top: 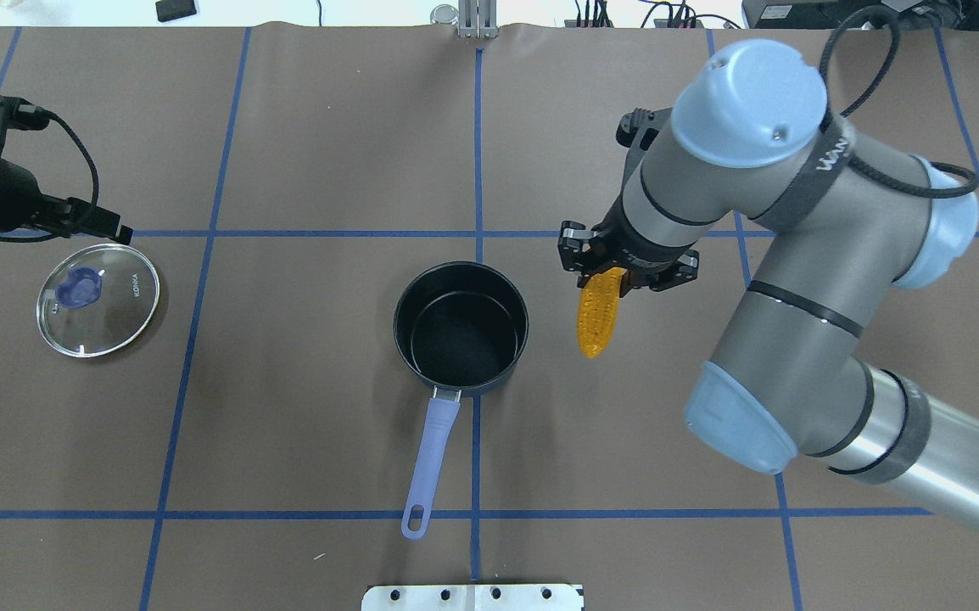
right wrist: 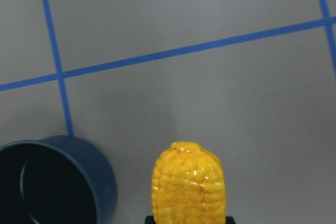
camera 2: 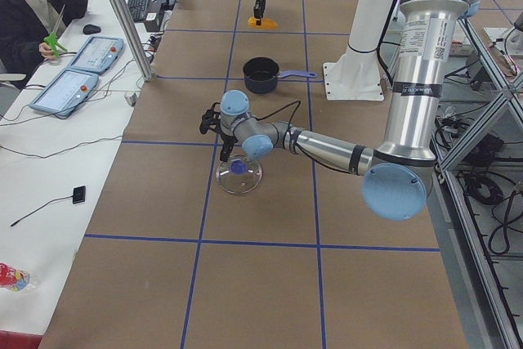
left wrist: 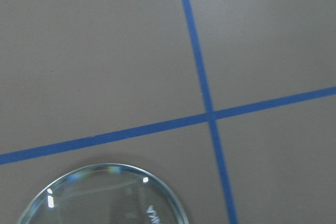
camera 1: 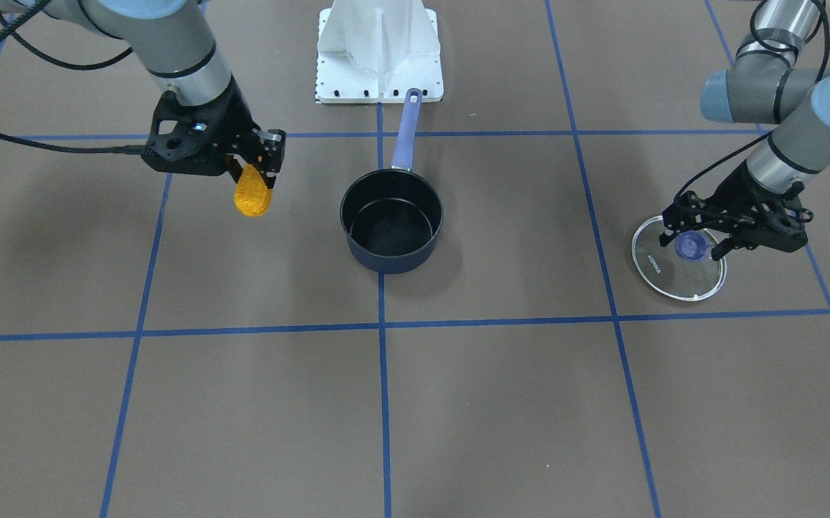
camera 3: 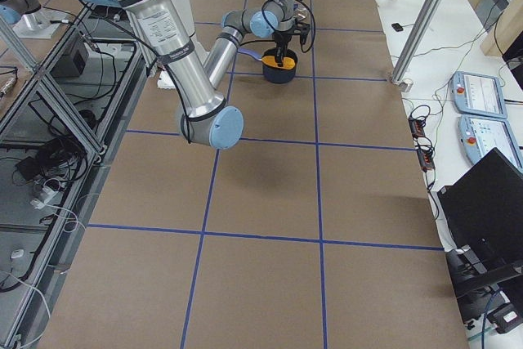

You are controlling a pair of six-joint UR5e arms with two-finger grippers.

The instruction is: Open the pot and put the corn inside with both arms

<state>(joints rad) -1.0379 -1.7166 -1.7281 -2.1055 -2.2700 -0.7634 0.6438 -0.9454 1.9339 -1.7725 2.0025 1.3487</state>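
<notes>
From the front: grips the corn (camera 1: 252, 193) by its upper end in the right jaws, shut tight on it, tip hanging down clear of the bench (camera 1: 458, 403). Shows the pot (camera 1: 391, 260) uncovered and upright on the bench, beside those jaws on the side toward the left jaws, apart from the cob, handle (camera 1: 406, 129) pointing at the robot's base. Finds the left jaws spread apart with nothing held, over the lid (camera 1: 677, 279), which lies flat with its knob (camera 1: 692, 246) up.

From overhead: has the corn (top: 598, 316) slanting down out of the right jaws under the right arm (top: 795, 255), just beside the pot (top: 398, 327) and outside its rim. Places the lid (top: 112, 310) on the bench by the tips of the left jaws, clear of them and well apart from the pot.

From the left end: sets the left arm (camera 2: 327, 146) nearest, with its jaws above the lid (camera 2: 239, 179) and off it. Puts the pot (camera 2: 261, 79) beyond, and the corn (camera 2: 268, 23) farthest, hanging from the far jaws.

From the right end: overlaps the corn (camera 3: 283, 61) with the pot (camera 3: 280, 73) under the near arm's jaws. Cannot tell the gap at this size.

From the left wrist: catches only part of the lid (left wrist: 105, 198), low at the frame's edge, beneath the jaws.

From the right wrist: looks down along the corn (right wrist: 189, 187) held in the jaws, with the pot (right wrist: 102, 182) off to one side and bare bench between the two.
</notes>
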